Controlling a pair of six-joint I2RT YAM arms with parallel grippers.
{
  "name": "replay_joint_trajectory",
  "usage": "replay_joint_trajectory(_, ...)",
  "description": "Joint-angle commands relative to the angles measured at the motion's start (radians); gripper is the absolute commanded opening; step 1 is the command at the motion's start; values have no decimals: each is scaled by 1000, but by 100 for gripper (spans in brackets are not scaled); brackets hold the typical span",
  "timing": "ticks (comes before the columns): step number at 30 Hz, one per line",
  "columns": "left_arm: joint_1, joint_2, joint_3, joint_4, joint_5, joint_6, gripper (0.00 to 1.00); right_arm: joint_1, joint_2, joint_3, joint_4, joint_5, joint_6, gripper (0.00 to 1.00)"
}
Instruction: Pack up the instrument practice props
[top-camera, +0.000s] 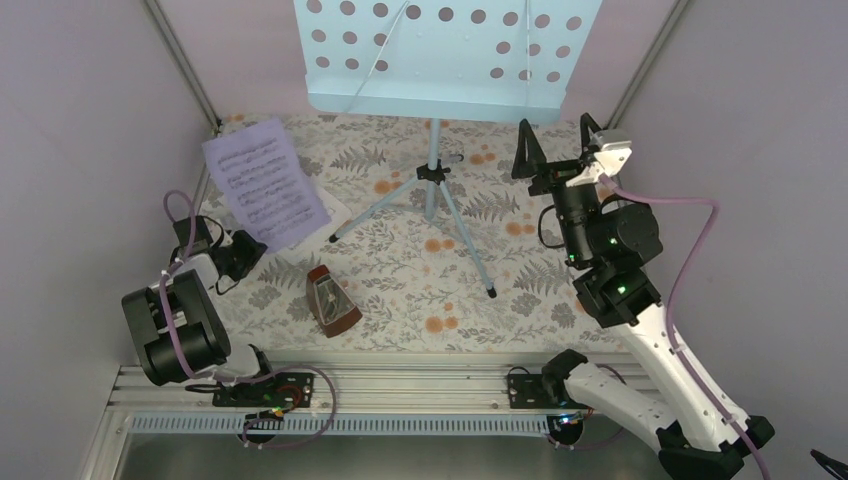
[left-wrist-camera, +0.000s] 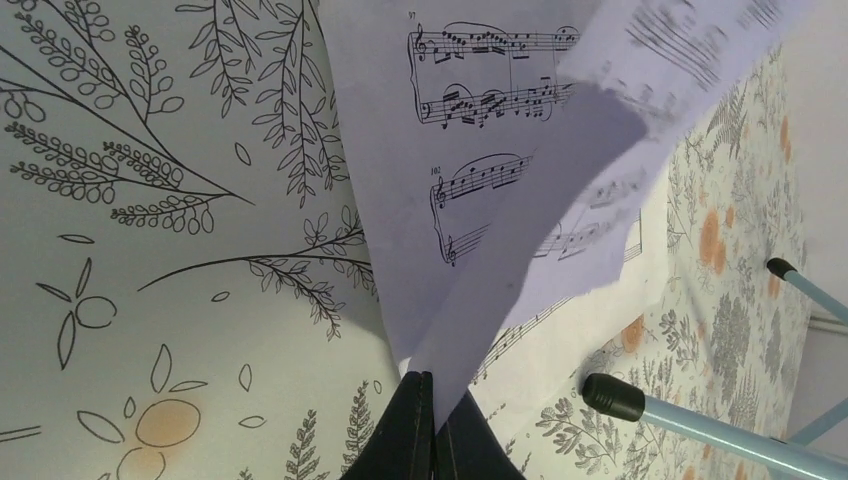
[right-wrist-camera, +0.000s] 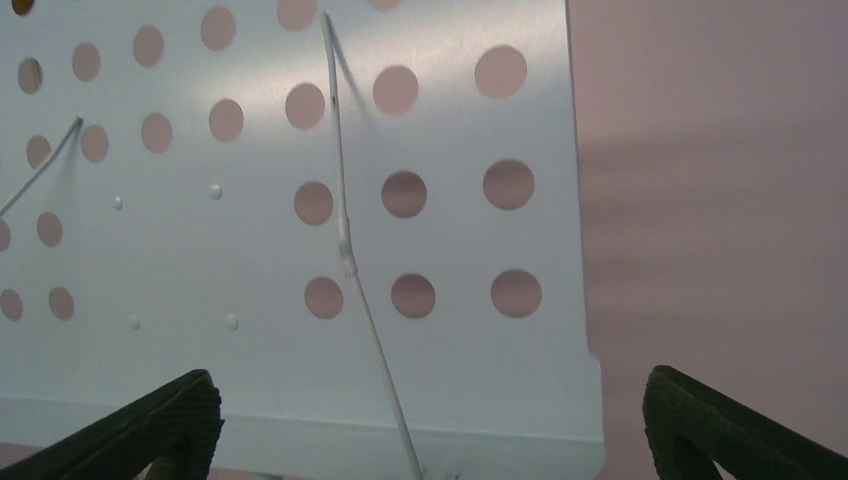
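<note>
While only the top view shows us the metronome (top-camera: 332, 303) left of the tripod of the music stand (top-camera: 440, 60), our left gripper (left-wrist-camera: 428, 395), fully closed, pinches a corner of the lavender page (left-wrist-camera: 400, 150) marked 97, and our right gripper (right-wrist-camera: 430, 378) gapes wide, empty, before the stand's perforated desk.

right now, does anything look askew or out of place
The lavender sheet-music page is lifted, pinched at its edge by the left gripper and bent over on itself, above a white page lying flat.
</note>
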Motion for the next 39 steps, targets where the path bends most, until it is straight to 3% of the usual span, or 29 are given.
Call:
replay_joint_trajectory(1, 11, 8, 2, 23, 16, 28, 2, 1, -21, -41, -34, 28, 47, 100)
replay_joint_trajectory(6, 10, 18, 23, 2, 21, 60, 3, 1, -67, -101, -94, 32, 98, 100)
replay_joint_trajectory(10, 10, 20, 31, -6, 37, 77, 20, 1, -132, -198, -136, 27, 237, 100)
replay_joint_trajectory(12, 10, 12, 34, -9, 39, 83, 35, 1, -164, -282, -128, -16, 295, 100)
replay_joint_trajectory(16, 10, -29, 52, -53, 9, 110, 79, 1, -153, -418, -144, -80, 376, 100)
replay_joint_trajectory(20, 9, -117, 74, -115, -111, 142, 98, 2, -51, -459, -153, -149, 393, 100)
replay_joint_trajectory(25, -9, -270, 116, -182, -318, 164, 100, 1, 113, -459, -61, -298, 316, 100)
replay_joint_trajectory(30, -97, -390, 186, -246, -503, 215, 100, 1, 269, -471, 122, -388, 240, 97)
replay_joint_trajectory(33, -156, -420, 227, -259, -553, 238, 100, 1, 375, -444, 196, -408, 171, 92)
replay_joint_trajectory(39, -198, -410, 294, -259, -582, 254, 100, 1, 537, -307, 152, -320, 119, 76)
